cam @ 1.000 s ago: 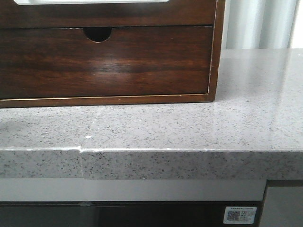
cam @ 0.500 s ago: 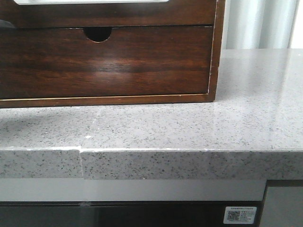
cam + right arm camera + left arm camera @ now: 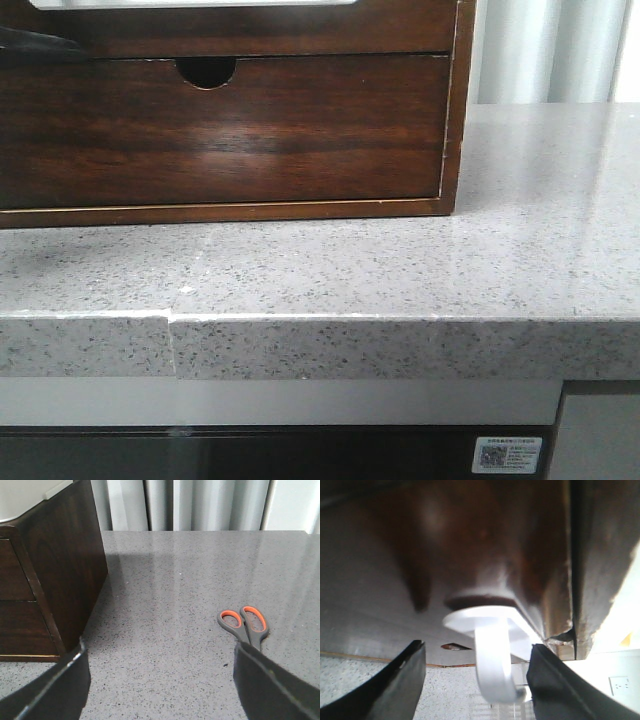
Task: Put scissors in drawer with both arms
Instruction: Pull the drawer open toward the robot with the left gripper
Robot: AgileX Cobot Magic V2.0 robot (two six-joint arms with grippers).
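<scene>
The drawer (image 3: 250, 30) is the upper one of a dark wood cabinet, with a plain glossy front and a pale area at its top rim. In the left wrist view its front (image 3: 470, 545) is very close and carries a white loop handle (image 3: 492, 665). My left gripper (image 3: 476, 652) is open, with the handle between its fingers and not touching them. One dark fingertip (image 3: 40, 42) shows in the front view. The scissors (image 3: 246, 625), grey with orange-lined handles, lie flat on the counter. My right gripper (image 3: 160, 652) is open and empty above the counter; its finger covers the blades.
Below the drawer is a second drawer front with a half-round notch (image 3: 206, 70). The cabinet's side (image 3: 65, 560) stands to the left of the right gripper. The grey speckled counter (image 3: 400, 270) ends in a front edge (image 3: 350, 345). Curtains (image 3: 190, 505) hang behind.
In the front view a dark fingertip of the left gripper has come in from the left edge in front of the upper drawer. Nothing else has moved.
</scene>
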